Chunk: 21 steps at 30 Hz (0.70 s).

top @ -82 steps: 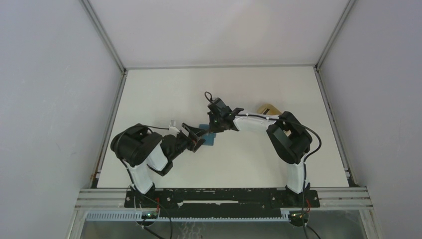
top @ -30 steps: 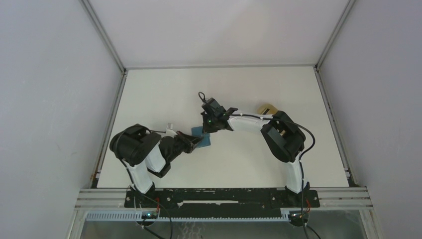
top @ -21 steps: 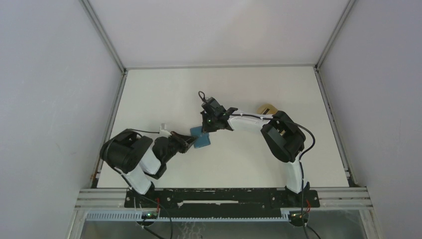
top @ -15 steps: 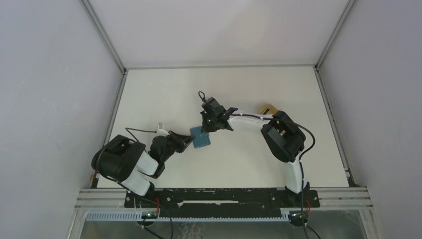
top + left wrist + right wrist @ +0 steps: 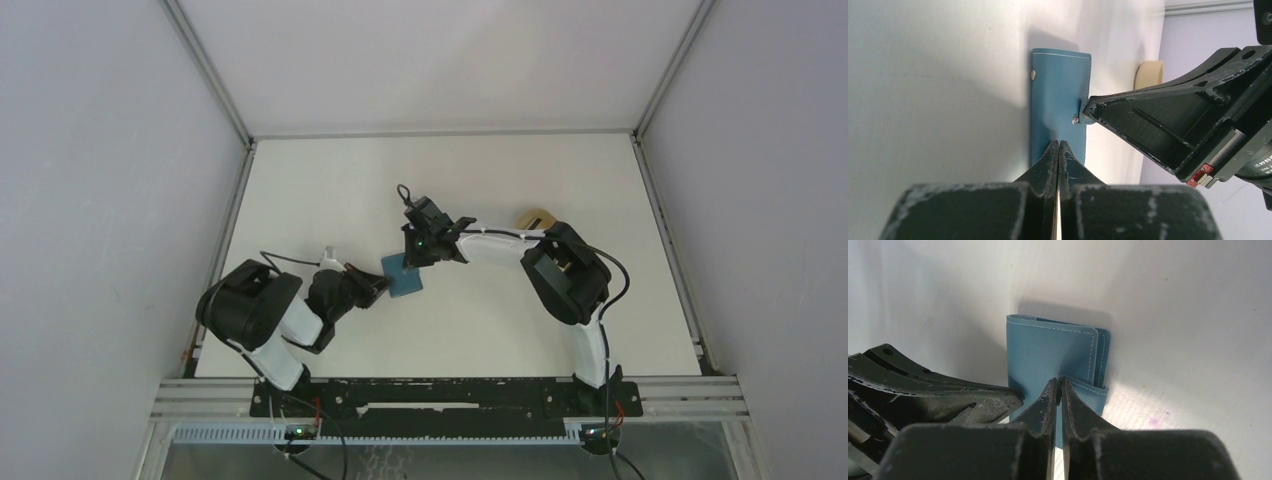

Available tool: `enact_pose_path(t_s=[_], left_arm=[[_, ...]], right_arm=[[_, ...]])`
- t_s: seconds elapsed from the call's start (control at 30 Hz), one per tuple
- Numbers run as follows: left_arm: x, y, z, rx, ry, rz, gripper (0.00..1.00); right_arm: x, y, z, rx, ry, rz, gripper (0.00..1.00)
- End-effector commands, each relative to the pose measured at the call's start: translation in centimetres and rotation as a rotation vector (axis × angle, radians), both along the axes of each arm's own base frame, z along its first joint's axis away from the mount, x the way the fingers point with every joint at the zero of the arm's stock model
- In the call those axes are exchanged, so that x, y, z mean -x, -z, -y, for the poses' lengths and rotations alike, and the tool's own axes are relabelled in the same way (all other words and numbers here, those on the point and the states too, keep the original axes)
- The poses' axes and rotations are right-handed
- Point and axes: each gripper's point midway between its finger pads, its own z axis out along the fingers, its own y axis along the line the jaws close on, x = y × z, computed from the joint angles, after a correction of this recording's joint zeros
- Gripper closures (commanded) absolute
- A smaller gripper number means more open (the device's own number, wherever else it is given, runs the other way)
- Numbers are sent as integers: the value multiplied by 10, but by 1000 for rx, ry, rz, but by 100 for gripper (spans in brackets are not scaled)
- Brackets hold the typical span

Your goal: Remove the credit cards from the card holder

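The teal-blue card holder (image 5: pixel 404 276) lies folded on the white table (image 5: pixel 480 320) between both arms. In the left wrist view the card holder (image 5: pixel 1058 85) has its snap tab (image 5: pixel 1079 118) lifted at one edge. My left gripper (image 5: pixel 1058 143) is shut, its tips resting on the holder's near end, with nothing visible between them. My right gripper (image 5: pixel 1058 380) is pinched on the end of the snap tab (image 5: pixel 1087 388), with only a thin slit between its fingers. In the top view the left gripper (image 5: pixel 379 284) and the right gripper (image 5: pixel 413 261) meet at the holder from opposite sides. The credit cards are hidden.
A tan rounded object (image 5: pixel 537 217) sits on the table behind the right arm, also seen past the holder as a tan rounded object (image 5: pixel 1150 75). Grey walls enclose the table on three sides. The left finger (image 5: pixel 948 400) crowds the holder's left edge.
The left arm's elbow swung out to the left and partly back, while its gripper stayed at the holder. The holder turned slightly. The right arm barely moved.
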Motion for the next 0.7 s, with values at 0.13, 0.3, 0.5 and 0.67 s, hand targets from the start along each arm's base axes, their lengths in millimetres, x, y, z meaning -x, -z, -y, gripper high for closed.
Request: enact_pose_path(t_s=[0.13,0.3,0.5,0.67], left_arm=[[-2,11,-1,-55,10,-8,100],[-2,11,-2,-65,9,-11,100],[-2,14,-2,-67,12,-19,100],[-2,14,-2,-67,10,-18,100]], right_arm=[[-2,-11,-17,-35,-46,32,74],[1,-7,-15,-19,-54,28,61],[2,-10,-16,-33,-52,33,59],[2,-21,-20,-70,-56,56,59]])
